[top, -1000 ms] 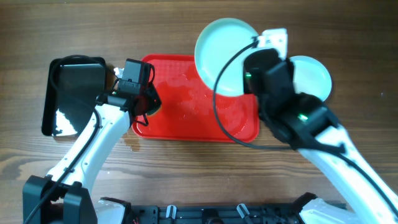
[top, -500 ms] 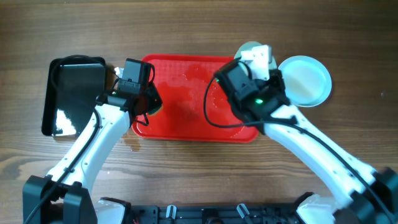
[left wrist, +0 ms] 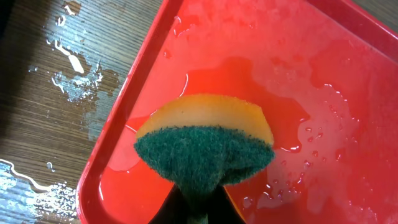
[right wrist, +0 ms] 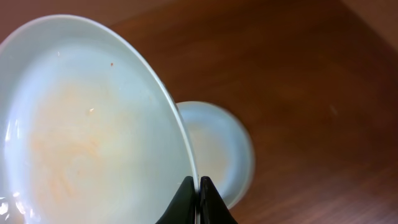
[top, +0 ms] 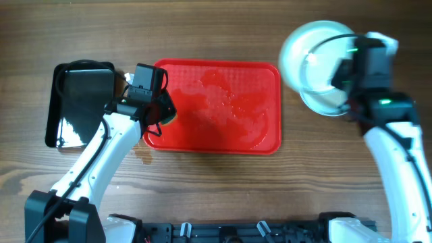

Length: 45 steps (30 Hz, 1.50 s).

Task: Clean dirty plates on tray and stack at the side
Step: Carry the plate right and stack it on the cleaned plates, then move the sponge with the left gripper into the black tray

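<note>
Red tray [top: 223, 138] open through middle and right, sponge [left wrist: 205, 149] in left gripper [left wrist: 198, 202] blocking its left edge, black tray [top: 74, 128] beyond on the left, tilted plate [top: 297, 50] in right gripper [right wrist: 198, 193] over another plate [top: 325, 108] just right of the tray.

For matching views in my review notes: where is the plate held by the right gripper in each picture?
Overhead: held plate, upper right, right of the red tray.
Left wrist: not in view.
Right wrist: fills the left half.
Shared landmark: the second plate, partly covered by it.
</note>
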{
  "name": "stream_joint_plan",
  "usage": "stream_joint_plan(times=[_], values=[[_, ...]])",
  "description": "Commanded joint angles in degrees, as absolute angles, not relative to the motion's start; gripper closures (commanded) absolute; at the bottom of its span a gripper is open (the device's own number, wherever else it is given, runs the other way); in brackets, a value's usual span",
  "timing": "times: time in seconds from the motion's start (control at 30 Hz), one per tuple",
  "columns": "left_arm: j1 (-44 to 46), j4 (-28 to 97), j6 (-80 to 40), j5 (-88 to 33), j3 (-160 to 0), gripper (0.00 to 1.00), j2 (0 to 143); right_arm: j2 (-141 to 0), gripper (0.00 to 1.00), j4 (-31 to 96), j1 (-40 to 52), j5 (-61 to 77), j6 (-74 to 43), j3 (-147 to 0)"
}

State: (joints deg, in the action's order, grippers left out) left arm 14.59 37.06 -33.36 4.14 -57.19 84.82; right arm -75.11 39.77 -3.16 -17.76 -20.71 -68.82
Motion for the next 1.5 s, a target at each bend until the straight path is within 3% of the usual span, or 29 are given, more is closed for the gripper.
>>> stream_joint_plan(times=[0.0,0.17,0.63,0.67,0.7,0.77,0.9,1.13,1.47], values=[[14.39,36.84,-33.5,2.13,-56.77,0.96,85.19,-78.65,0.96,38.79,-14.0,-3.09,-23.11,-67.11],[14.39,36.8,-33.5,2.15,-56.77,0.96,85.19,-86.46,0.96,37.32,-19.66,2.87,-23.09,-66.7],[14.39,36.82,-33.26,2.17,-56.77,0.95,85.19,-98.26,0.93,33.45,-19.49,1.04,-26.06,-66.72],[14.39,36.77,-33.28,2.17,-56.77,0.95,85.19,-98.26,0.87,33.36,-19.49,1.08,-26.09,-66.72],[14.39,36.67,-33.28,2.17,-56.77,0.95,85.19,-98.26,0.66,33.3,-19.49,1.23,-26.13,-66.72],[14.39,36.58,-33.28,2.15,-56.77,0.95,85.19,-98.26,0.0,33.28,-19.46,3.11,-26.11,-66.72],[14.39,36.6,-33.28,2.15,-56.77,0.95,85.19,-98.13,0.0,33.52,-19.46,11.09,-25.47,-66.74],[14.37,35.57,-33.28,5.41,-56.77,0.95,85.19,-96.05,0.0,33.5,-16.93,38.57,-22.28,-66.74],[8.38,31.68,-33.26,21.3,-56.77,0.96,85.21,-95.94,0.0,38.11,-3.95,38.11,-17.56,-66.72]])
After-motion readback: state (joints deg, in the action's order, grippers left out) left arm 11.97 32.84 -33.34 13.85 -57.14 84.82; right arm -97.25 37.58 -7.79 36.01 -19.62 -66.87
